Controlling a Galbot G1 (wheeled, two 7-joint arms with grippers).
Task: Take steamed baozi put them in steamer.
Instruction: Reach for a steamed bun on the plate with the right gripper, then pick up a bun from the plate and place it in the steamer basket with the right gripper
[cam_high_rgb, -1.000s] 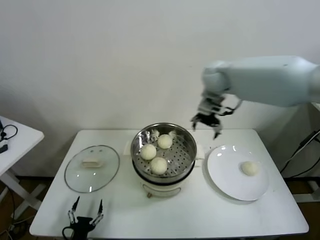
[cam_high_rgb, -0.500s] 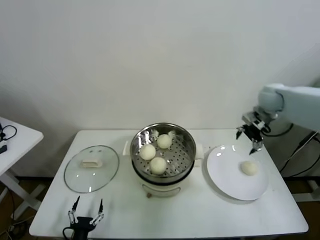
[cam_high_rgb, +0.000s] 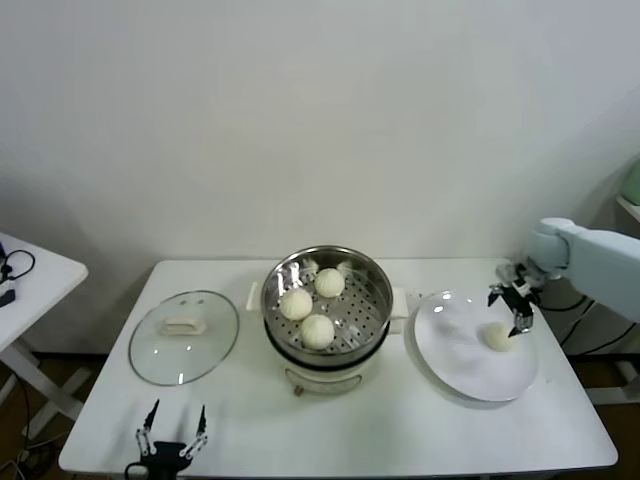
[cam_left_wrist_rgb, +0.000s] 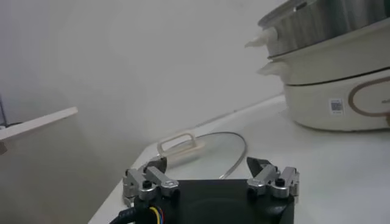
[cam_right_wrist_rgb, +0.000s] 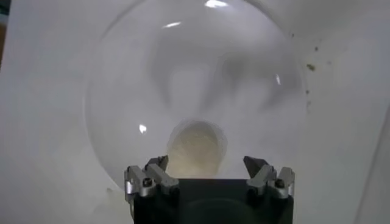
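Note:
Three cream-white baozi (cam_high_rgb: 317, 330) lie in the shiny steel steamer (cam_high_rgb: 372, 281) on its cream pot base at the table's middle. A fourth baozi (cam_high_rgb: 497, 336) lies on the white plate (cam_high_rgb: 455, 355) to the right. My right gripper (cam_high_rgb: 514, 305) is open and hangs just above this baozi, at the plate's far right. In the right wrist view the baozi (cam_right_wrist_rgb: 195, 148) sits between the open fingers of my right gripper (cam_right_wrist_rgb: 206, 164), below them. My left gripper (cam_high_rgb: 172, 435) is open and empty at the table's front left edge; it also shows in the left wrist view (cam_left_wrist_rgb: 209, 167).
A flat glass lid (cam_high_rgb: 184, 336) with a cream handle lies left of the steamer; it also shows in the left wrist view (cam_left_wrist_rgb: 201, 148). A small white side table (cam_high_rgb: 25, 275) stands at the far left. A wall lies close behind the table.
My right gripper has swung from above the steamer's right rim over to the right and come down over the baozi on the plate. The left arm has stayed put.

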